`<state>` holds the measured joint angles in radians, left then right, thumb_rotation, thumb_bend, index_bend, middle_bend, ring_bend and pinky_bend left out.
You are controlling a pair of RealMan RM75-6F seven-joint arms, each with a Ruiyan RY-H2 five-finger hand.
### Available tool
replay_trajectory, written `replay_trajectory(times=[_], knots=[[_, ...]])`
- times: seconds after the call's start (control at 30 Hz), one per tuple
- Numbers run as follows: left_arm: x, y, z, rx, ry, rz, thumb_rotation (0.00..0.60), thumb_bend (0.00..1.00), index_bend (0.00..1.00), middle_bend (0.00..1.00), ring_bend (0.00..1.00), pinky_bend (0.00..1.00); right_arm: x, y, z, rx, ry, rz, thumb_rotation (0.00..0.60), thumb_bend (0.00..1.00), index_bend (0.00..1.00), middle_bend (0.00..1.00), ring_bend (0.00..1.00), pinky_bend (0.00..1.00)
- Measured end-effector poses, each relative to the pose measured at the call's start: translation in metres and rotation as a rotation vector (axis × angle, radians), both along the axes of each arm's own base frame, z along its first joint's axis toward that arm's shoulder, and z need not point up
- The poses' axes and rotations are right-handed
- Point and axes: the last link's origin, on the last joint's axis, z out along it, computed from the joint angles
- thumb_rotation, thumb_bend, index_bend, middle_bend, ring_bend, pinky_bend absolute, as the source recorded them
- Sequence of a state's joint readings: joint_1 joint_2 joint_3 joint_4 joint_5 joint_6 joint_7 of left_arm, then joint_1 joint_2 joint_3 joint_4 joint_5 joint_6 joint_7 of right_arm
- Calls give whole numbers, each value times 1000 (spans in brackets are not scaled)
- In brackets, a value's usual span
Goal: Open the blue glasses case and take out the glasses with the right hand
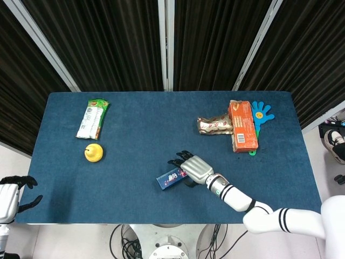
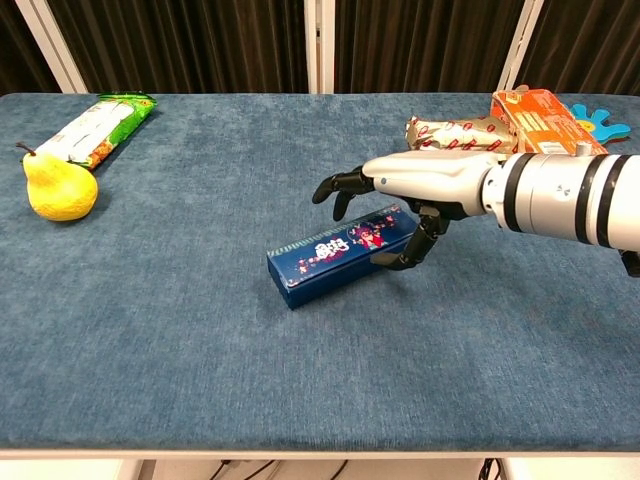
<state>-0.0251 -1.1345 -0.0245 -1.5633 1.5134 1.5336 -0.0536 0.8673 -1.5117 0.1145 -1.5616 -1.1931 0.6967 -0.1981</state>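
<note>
Now on the desk point(image 1: 135, 135), covered in fuzzy dark blue cloth: blue glasses case point(image 2: 343, 255), a long box with flat sides and a glossy printed lid, lying closed and slanted near the front middle. Seen too from above point(image 1: 168, 178), as a small rectangle.

Right hand point(image 2: 415, 188) over the far right end of the case, smooth silver metal back, black jointed fingers point(image 2: 335, 186) spread and curved downward past the lid. Thumb bent down at the near side of the case end, tip just beside or touching the wall; cannot tell which. Nothing gripped, hand apart and arched like a claw. Same hand in the head view point(image 1: 193, 169), overlapping the case's right end, with white forearm ringed by black bands behind.

Left hand point(image 1: 12, 195) well apart, off the left front corner of the desk, dark fingers loosely apart, holding nothing.

Elsewhere: yellow pear point(image 2: 58, 187), rounded and shiny, near the left edge; crinkled green and white snack bag point(image 2: 96, 127) behind it. At far right, wrinkled foil packet point(image 2: 455, 135), touching an orange cardboard box point(image 2: 543, 122), and beside it a flat blue plastic hand-shaped toy point(image 1: 261, 114).
</note>
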Motion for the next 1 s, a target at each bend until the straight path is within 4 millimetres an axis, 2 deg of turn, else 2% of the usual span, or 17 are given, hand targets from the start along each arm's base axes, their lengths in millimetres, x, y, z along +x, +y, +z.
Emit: replay_trajectory(times=[0.4, 0.67, 0.77, 1.0], knots=[[0, 0, 0, -2, -4, -1, 600, 166, 508, 536, 415, 361, 0, -2, -3, -4, 4, -9, 600, 393, 140, 216, 0, 0], [0, 0, 0, -2, -8, -2, 600, 166, 508, 536, 415, 361, 0, -3, -6, 1, 13, -11, 600, 470, 169, 235, 0, 0], [0, 0, 0, -2, -9, -2, 600, 166, 508, 536, 415, 361, 0, -4, -7, 3, 19, -9, 600, 515, 188, 247, 0, 0], [0, 0, 0, -2, -11, -2, 600, 166, 508, 536, 415, 361, 3, -6, -8, 2, 32, -1, 600, 712, 227, 269, 0, 0]])
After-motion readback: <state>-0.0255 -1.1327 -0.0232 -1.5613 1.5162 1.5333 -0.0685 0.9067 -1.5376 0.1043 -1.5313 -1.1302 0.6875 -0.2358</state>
